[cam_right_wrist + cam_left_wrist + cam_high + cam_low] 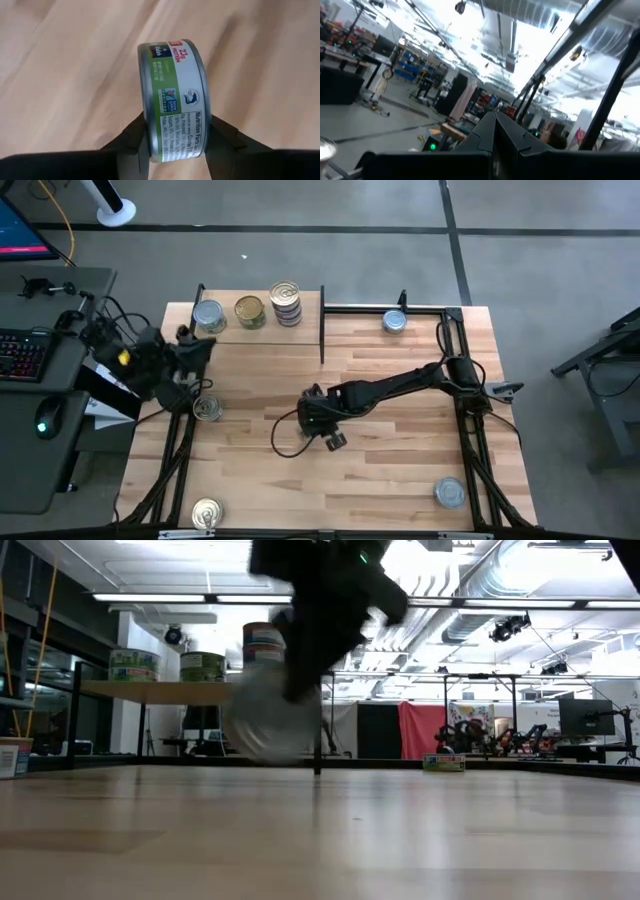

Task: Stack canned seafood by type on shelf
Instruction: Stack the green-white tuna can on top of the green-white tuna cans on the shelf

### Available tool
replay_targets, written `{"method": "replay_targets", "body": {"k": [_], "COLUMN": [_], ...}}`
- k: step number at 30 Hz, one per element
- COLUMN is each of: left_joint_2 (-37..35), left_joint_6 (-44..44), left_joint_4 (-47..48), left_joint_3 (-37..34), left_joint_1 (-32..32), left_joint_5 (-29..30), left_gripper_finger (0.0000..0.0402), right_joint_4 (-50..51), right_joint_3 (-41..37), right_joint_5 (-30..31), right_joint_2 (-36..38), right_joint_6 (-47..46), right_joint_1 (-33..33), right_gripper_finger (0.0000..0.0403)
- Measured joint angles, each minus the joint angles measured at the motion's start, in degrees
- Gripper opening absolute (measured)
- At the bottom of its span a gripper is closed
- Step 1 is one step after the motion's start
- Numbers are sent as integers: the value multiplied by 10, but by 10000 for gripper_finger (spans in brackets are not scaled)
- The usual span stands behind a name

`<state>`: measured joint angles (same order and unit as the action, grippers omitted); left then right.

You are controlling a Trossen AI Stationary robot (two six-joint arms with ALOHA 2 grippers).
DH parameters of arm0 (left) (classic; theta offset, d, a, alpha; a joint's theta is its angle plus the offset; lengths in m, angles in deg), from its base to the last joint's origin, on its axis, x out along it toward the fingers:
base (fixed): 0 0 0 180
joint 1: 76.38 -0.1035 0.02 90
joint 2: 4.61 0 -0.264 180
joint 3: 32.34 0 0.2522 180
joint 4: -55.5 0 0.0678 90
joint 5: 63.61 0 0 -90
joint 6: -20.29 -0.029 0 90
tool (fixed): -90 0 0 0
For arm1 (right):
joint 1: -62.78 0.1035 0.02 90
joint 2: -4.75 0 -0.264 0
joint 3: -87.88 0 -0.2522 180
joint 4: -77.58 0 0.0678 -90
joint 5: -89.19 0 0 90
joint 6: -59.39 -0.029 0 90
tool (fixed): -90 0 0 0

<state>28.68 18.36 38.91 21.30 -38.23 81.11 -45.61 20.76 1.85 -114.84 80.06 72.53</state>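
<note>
Right tool (172,142) is clamped on a tin (172,100) with a green and white side label, one dark finger (132,140) on each flat face, so the tin stands on edge between them; in the low view the same tin (272,720) hangs blurred under the arm, above the bench (320,840) and clear of its surface. From above, the right tool (325,425) sits near the middle of the bench (400,480), its arm reaching in from the right edge. Left tool (190,350) waits at the left edge, just in front of the shelf, with its fingers together and nothing between them. At the back left stands the shelf (305,330), a small light-wood board on thin black uprights; it carries a silver-blue topped tin (208,316), a gold-topped tin (249,311) beside it, and a stack of tins (286,304) farther right. Other tins lie loose on the bench: one at the back right (394,321), one near the front right corner (450,493), one by the left arm (207,409), and a gold-topped one at the front left (206,513)
</note>
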Motion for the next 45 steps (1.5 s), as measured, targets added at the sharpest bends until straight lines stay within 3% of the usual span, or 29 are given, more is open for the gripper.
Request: {"method": "replay_targets", "body": {"k": [4,10,14,19,22,24,28,32,35,41,45], "left_joint_2": [-24,-40,-40,-40,-41,-41,-38,-14,3,8,33], "left_joint_6": [-30,-42,-33,-41,-42,-43,-57,-59,-61,-74,-71], "left_joint_4": [0,-1,-4,-3,-4,-2,16,74,94,90,105], "left_joint_3": [0,-1,-1,-1,-1,-1,-1,0,0,0,0], "left_joint_1": [0,0,0,0,1,1,1,1,1,-36,-83], "left_joint_5": [0,-37,-80,-81,-88,-96,-72,76,128,141,99], "left_gripper_finger": [0,0,0,0,0,0,0,0,0,0,0], "right_joint_4": [-36,-216,-245,-239,-357,-373,-358,-285,-212,-82,-11], "right_joint_3": [61,121,199,353,325,310,308,340,340,328,328], "right_joint_5": [62,130,157,191,210,212,213,210,203,108,78], "right_joint_2": [0,-11,-65,-167,-179,-179,-179,-179,-149,-53,-4], "right_joint_6": [26,81,92,127,147,144,120,113,109,34,23], "right_joint_1": [-15,-51,-76,-101,-119,-133,-158,-161,-156,-167,-170], "right_gripper_finger": [115,115,115,115,115,115,115,115,115,115,115]}}
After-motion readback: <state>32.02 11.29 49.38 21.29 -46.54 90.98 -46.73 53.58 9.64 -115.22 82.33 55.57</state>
